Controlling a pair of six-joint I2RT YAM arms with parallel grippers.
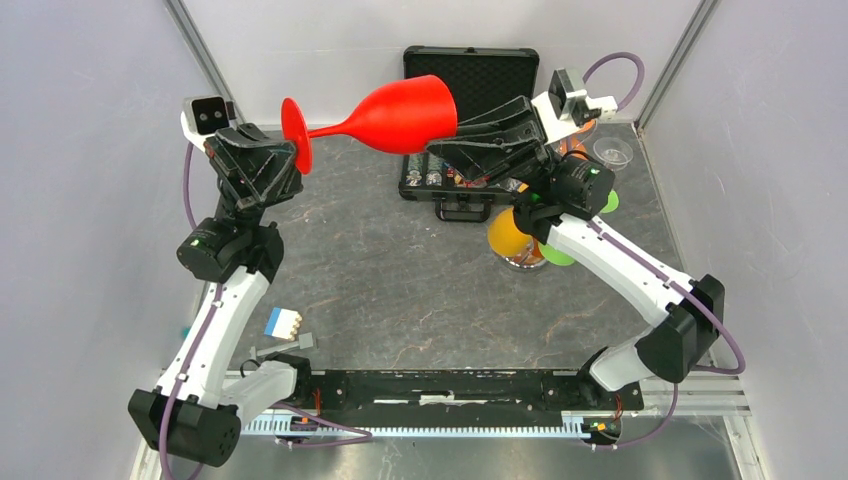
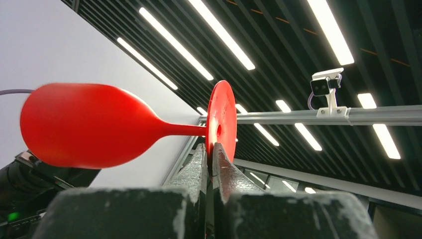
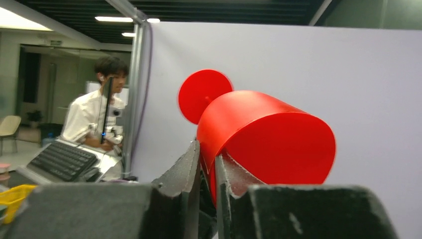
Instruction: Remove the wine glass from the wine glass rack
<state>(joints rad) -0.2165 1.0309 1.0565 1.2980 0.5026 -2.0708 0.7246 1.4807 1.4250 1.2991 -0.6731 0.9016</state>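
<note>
In the top view, the red wine glass (image 1: 400, 112) lies on its side in the air at upper centre, above the worktop (image 1: 400, 280) and in front of the open black case (image 1: 470, 70). Your left fingers (image 1: 283, 165) pinch its foot at the left end, and your right fingers (image 1: 455, 135) grip the bowl at the right end.

In the left wrist view, the left fingers (image 2: 204, 162) at lower centre are closed nearly together on the edge of the foot. The stem runs level and the bowl of the wine glass (image 2: 84, 124) fills the left of the frame.

In the right wrist view, the right fingers (image 3: 193, 162) at lower centre are clamped on the bowl's wall near the rim. The wine glass (image 3: 268, 134) fills mid-frame, its foot showing behind at upper left.
</note>
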